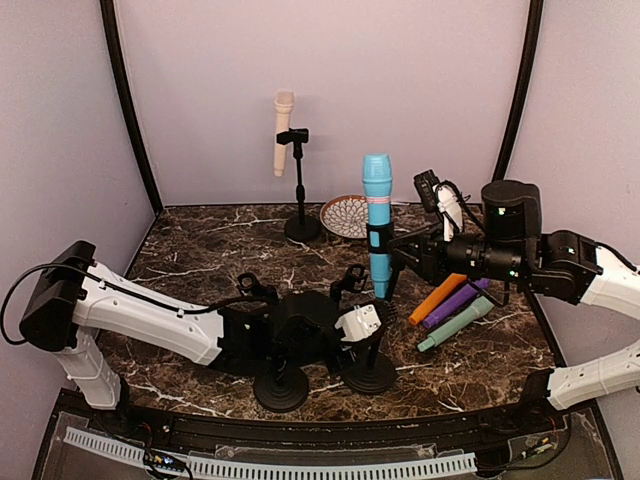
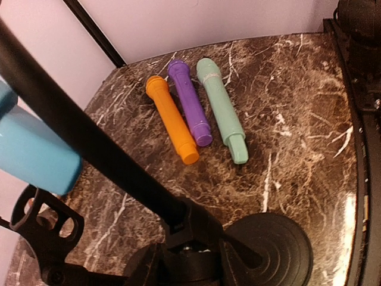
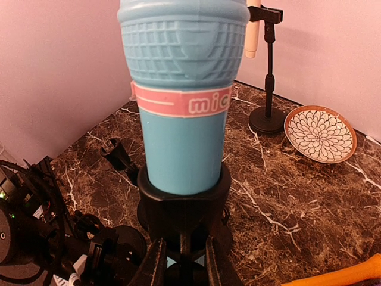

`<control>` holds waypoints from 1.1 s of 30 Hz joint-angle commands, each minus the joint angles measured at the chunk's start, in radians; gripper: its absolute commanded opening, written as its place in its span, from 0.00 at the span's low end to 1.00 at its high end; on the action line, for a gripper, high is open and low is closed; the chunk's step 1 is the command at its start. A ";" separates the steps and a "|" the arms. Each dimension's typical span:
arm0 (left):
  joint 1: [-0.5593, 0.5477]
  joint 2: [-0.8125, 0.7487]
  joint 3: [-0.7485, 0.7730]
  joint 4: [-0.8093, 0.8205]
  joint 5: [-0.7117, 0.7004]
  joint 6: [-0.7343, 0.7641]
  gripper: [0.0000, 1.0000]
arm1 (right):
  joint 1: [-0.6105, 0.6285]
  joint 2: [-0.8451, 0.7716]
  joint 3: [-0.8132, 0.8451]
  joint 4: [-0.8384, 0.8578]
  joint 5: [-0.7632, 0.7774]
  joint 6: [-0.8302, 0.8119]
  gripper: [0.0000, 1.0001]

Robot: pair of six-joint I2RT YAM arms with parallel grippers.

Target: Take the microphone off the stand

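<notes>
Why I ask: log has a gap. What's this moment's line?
left gripper: holds stand | right gripper: holds clip | mic: in clip

Five microphones are in view: one blue microphone (image 1: 377,200), one cream microphone (image 1: 283,130), one orange microphone (image 1: 437,298), one purple microphone (image 1: 455,303) and one green microphone (image 1: 460,323). Three black round-based stands show from above: back stand (image 1: 301,205), front left stand (image 1: 281,388), front right stand (image 1: 371,375). There is one patterned plate (image 1: 345,215). Two robot arms: left arm (image 1: 150,315), right arm (image 1: 560,265).
</notes>
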 commanded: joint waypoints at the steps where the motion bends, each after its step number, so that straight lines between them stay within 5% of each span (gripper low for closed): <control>1: 0.039 -0.056 0.048 -0.148 0.227 -0.240 0.14 | 0.009 -0.031 0.012 0.137 -0.025 -0.012 0.00; 8: 0.062 -0.077 0.073 -0.198 0.297 -0.321 0.17 | 0.009 -0.031 0.009 0.137 -0.025 -0.011 0.00; 17: 0.032 -0.116 0.059 -0.144 0.300 -0.041 0.71 | 0.008 -0.036 0.001 0.143 -0.027 -0.011 0.00; 20: 0.000 -0.123 0.031 -0.108 0.204 0.078 0.80 | 0.009 -0.036 0.001 0.143 -0.027 -0.012 0.00; 25: -0.057 -0.080 0.022 -0.070 0.044 0.268 0.79 | 0.009 -0.034 0.000 0.148 -0.030 -0.014 0.00; 33: -0.075 -0.023 0.031 -0.041 -0.101 0.349 0.59 | 0.008 -0.037 0.003 0.148 -0.034 -0.018 0.00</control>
